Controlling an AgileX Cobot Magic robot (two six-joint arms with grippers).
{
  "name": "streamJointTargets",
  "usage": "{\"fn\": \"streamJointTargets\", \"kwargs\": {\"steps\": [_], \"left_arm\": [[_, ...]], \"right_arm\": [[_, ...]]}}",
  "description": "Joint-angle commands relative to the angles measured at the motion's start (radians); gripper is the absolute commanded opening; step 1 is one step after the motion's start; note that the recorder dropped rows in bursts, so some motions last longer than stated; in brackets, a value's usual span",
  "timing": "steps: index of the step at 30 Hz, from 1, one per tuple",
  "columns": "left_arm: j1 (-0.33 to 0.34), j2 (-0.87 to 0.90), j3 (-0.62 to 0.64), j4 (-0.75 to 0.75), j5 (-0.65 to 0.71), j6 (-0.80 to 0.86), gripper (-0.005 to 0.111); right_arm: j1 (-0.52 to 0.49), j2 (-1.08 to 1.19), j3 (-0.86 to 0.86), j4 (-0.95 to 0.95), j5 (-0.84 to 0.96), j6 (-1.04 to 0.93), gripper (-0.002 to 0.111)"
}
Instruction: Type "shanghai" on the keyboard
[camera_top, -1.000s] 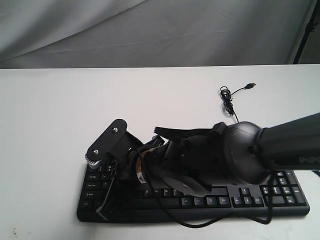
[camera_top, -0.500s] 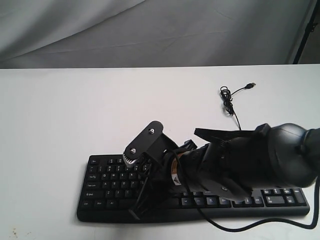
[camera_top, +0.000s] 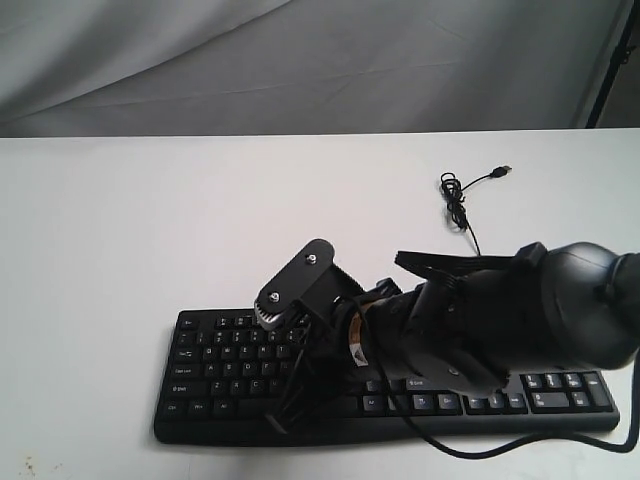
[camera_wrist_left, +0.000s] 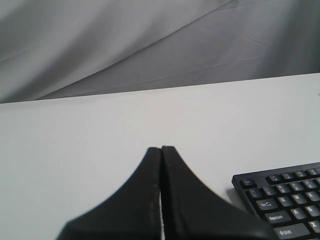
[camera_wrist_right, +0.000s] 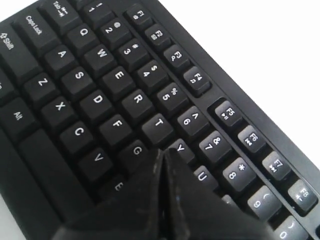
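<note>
The white table (camera_top: 120, 220) is wide and flat. A black keyboard (camera_top: 215, 365) lies on it, along the near edge. A thin black cable (camera_top: 457, 205) lies curled between the keyboard and the far edge, toward the right side.

Keyboard (camera_top: 215, 365) is matt black plastic, with a faint sheen on the keycaps and white printed legends. Table (camera_top: 150, 220) looks smooth, matt white. Backdrop (camera_top: 300, 60) is grey cloth, creased. Right gripper (camera_wrist_right: 163, 154) is dull black plastic. The arm shell (camera_top: 560, 300) is smoother, slightly glossy black.
</note>
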Motion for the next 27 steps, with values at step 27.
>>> {"fn": "streamJointTargets", "kwargs": {"steps": [27], "left_arm": [[-0.004,-0.003,0.004,0.005,-0.006,-0.003,0.000]], "right_arm": [[-0.001,-0.039,0.002,0.001,-0.043,-0.010,0.000]]}}
